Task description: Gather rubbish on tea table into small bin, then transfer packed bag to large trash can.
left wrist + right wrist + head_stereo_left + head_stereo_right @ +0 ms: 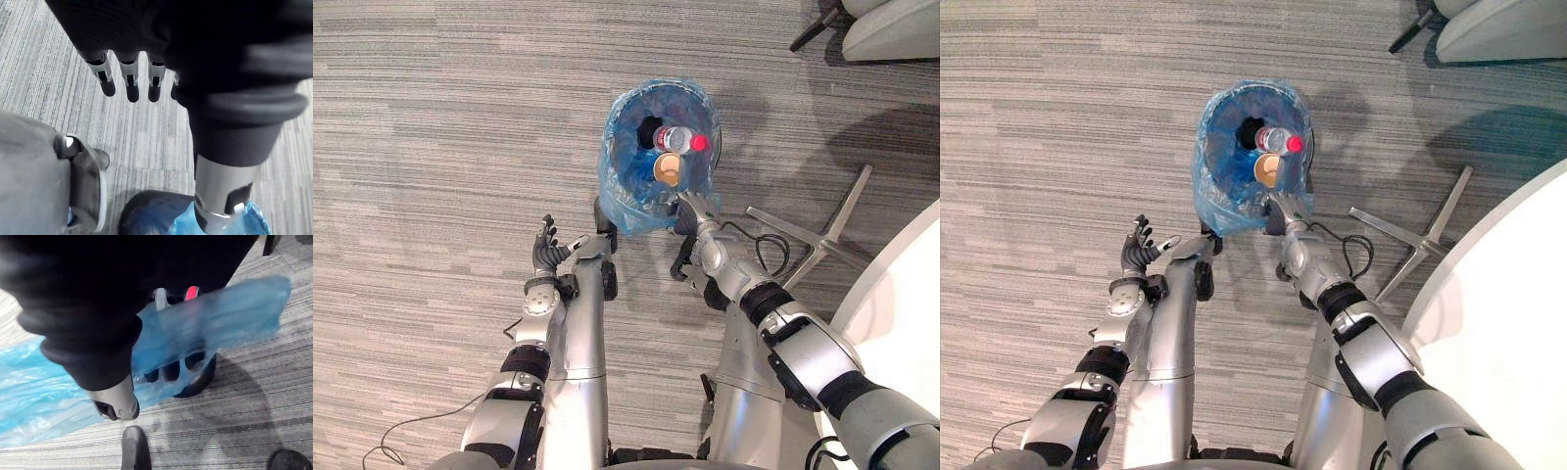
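**As found: small bin, bag and both hands**

Where the left hand hangs over the carpet, left of the small bin and apart from it, its fingers are straight and loose and hold nothing. The bin itself is largely hidden by its blue bag, whose film is draped over the rim and down the outside. Inside the bag lie a clear bottle with a red cap and a paper cup; anything beneath them cannot be made out. At the bin's near rim, on its right side, the right hand meets the bag's edge. Blue film covers much of that hand in the right wrist view, so whether it grips the bag cannot be determined. Right of the bin stands a metal star base, and beyond that a white table, cut off at the frame edge.
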Controlling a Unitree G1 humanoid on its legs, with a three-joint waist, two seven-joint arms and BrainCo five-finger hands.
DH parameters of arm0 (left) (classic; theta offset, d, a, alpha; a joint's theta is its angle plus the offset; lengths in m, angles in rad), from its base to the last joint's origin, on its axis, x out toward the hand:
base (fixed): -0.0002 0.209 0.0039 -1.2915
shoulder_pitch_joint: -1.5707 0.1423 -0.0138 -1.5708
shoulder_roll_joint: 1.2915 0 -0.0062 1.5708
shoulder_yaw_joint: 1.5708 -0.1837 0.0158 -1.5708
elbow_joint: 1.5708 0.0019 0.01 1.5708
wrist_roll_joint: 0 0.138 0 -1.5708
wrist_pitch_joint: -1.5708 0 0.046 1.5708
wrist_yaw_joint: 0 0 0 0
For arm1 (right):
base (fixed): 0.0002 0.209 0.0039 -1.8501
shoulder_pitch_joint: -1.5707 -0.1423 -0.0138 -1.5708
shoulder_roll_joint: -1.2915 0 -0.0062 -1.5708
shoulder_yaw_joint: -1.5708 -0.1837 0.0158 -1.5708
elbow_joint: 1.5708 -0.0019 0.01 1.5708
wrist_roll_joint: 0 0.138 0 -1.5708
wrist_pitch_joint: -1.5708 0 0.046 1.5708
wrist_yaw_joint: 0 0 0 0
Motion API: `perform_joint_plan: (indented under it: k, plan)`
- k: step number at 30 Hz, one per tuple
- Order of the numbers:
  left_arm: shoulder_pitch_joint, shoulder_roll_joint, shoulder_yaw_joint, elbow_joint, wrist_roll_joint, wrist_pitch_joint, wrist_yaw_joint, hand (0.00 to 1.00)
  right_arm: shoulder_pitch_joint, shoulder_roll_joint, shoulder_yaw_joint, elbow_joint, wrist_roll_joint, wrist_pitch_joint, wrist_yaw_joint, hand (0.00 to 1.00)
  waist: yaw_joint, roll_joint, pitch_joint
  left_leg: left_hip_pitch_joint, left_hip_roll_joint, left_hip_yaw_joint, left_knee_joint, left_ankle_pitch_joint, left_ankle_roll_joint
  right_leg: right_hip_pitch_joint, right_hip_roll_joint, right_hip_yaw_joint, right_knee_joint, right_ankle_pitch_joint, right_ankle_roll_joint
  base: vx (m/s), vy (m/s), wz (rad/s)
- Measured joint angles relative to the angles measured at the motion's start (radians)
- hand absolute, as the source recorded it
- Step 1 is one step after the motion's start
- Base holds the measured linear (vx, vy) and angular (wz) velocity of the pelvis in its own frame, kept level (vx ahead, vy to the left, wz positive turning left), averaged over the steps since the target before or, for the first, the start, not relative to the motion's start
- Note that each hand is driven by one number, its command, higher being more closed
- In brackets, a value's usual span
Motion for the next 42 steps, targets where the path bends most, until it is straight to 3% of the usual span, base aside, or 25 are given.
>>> perform_joint_plan:
  k: [7, 14, 22, 28, 33, 36, 42]
  plan:
    - [0.001, 0.002, 0.000, -0.005, 0.000, 0.009, 0.000, 0.00, 0.025, -0.002, -0.002, -0.102, 0.047, -0.001, -0.002, 1.00, 0.000, 0.000, 0.000, 0.005, 0.006, -0.002, 0.025, 0.001, 0.003, 0.009, 0.004, 0.001, 0.013, 0.002, -0.003, -0.04, 0.008, -0.04]
    - [0.028, -0.020, -0.001, -0.010, 0.000, 0.039, -0.006, 0.00, 0.111, 0.019, -0.029, -0.256, 0.111, -0.008, -0.021, 1.00, -0.003, -0.002, -0.002, 0.104, 0.016, 0.005, 0.010, -0.002, 0.000, 0.107, 0.013, 0.003, -0.008, 0.001, -0.002, -0.06, 0.014, -0.07]
    - [0.125, -0.046, -0.047, -0.019, 0.003, 0.064, -0.008, 0.00, 0.286, 0.069, -0.032, -0.395, 0.186, -0.009, -0.020, 1.00, -0.019, -0.006, -0.004, 0.317, 0.018, 0.032, -0.095, 0.007, -0.009, 0.321, 0.019, -0.018, -0.104, 0.007, -0.006, 0.00, -0.009, 0.03]
    - [0.202, -0.043, -0.065, -0.020, 0.011, 0.067, -0.014, 0.00, 0.428, 0.107, -0.027, -0.541, 0.226, -0.017, 0.005, 1.00, -0.024, -0.027, -0.016, 0.546, 0.016, 0.053, -0.184, 0.009, -0.004, 0.551, 0.033, -0.019, -0.212, 0.022, -0.009, 0.07, -0.007, -0.07]
    - [0.278, -0.018, -0.096, -0.016, 0.043, 0.073, -0.029, 0.00, 0.537, 0.125, 0.016, -0.681, 0.262, -0.049, 0.048, 1.00, -0.026, -0.080, -0.057, 0.752, 0.017, 0.071, -0.330, 0.019, -0.014, 0.747, 0.067, -0.023, -0.365, 0.050, 0.020, 0.08, 0.002, -0.09]
    - [0.330, -0.009, -0.127, 0.037, 0.045, 0.074, -0.030, 0.00, 0.604, 0.129, 0.019, -0.705, 0.281, -0.069, 0.069, 1.00, -0.027, -0.094, -0.145, 0.840, 0.014, 0.089, -0.450, 0.048, -0.019, 0.821, 0.090, -0.022, -0.476, 0.082, 0.034, 0.12, 0.014, -0.10]
    - [0.396, 0.021, -0.155, 0.119, 0.083, 0.081, -0.051, 0.00, 0.670, 0.115, 0.003, -0.705, 0.358, -0.096, 0.141, 1.00, -0.030, -0.082, -0.240, 1.034, 0.004, 0.107, -0.671, 0.136, -0.013, 0.991, 0.138, -0.016, -0.691, 0.164, 0.034, 0.18, 0.025, -0.11]
